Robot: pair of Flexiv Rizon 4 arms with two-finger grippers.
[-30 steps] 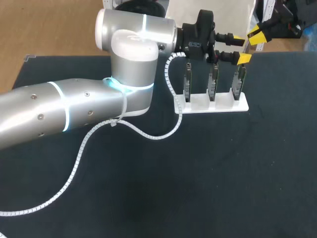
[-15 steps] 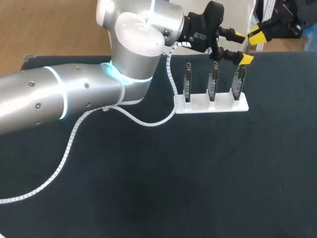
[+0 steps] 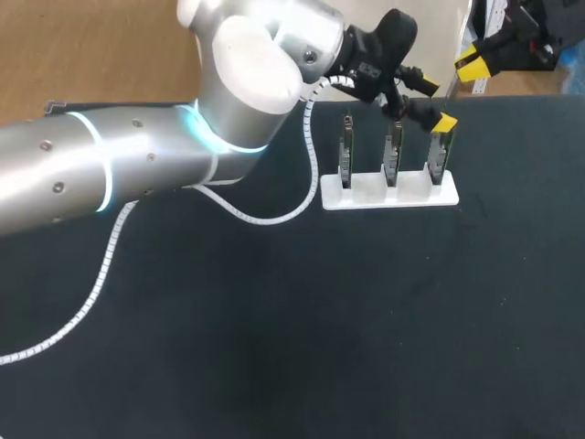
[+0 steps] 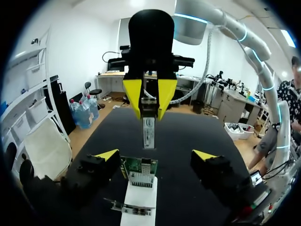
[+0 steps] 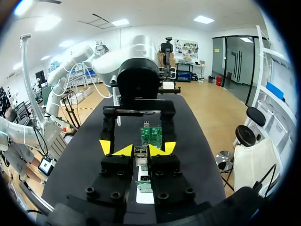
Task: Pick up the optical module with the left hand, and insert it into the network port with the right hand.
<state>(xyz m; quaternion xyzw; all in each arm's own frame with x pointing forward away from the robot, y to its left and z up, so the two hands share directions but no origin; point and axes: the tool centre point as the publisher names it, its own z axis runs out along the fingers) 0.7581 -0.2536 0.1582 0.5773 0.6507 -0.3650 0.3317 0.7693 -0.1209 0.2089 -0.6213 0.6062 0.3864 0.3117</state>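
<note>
The optical module [image 4: 148,134] is a slim silver bar hanging upright. My right gripper [image 4: 149,113] is shut on its top end, straight above the cards. In the right wrist view the module [image 5: 140,153] sits between that gripper's [image 5: 141,149] yellow tips. My left gripper [image 4: 155,157] stands wide open, one finger on each side of the nearest green network card [image 4: 140,172], holding nothing. In the head view the left gripper [image 3: 435,101] hovers over the right-hand card [image 3: 438,155] of the white rack [image 3: 388,194], and the right gripper [image 3: 475,62] is at the table's far right edge.
The white rack carries three upright cards in a row; the middle card [image 3: 391,157] and the left card [image 3: 345,160] stand beside the one under the grippers. My left arm's white spiral hose [image 3: 256,215] trails over the dark tabletop [image 3: 366,320].
My left arm has dipped slightly and turned, tilting its gripper down over the right-hand card, and its fingers have spread a little wider. The right gripper has stayed in place.
</note>
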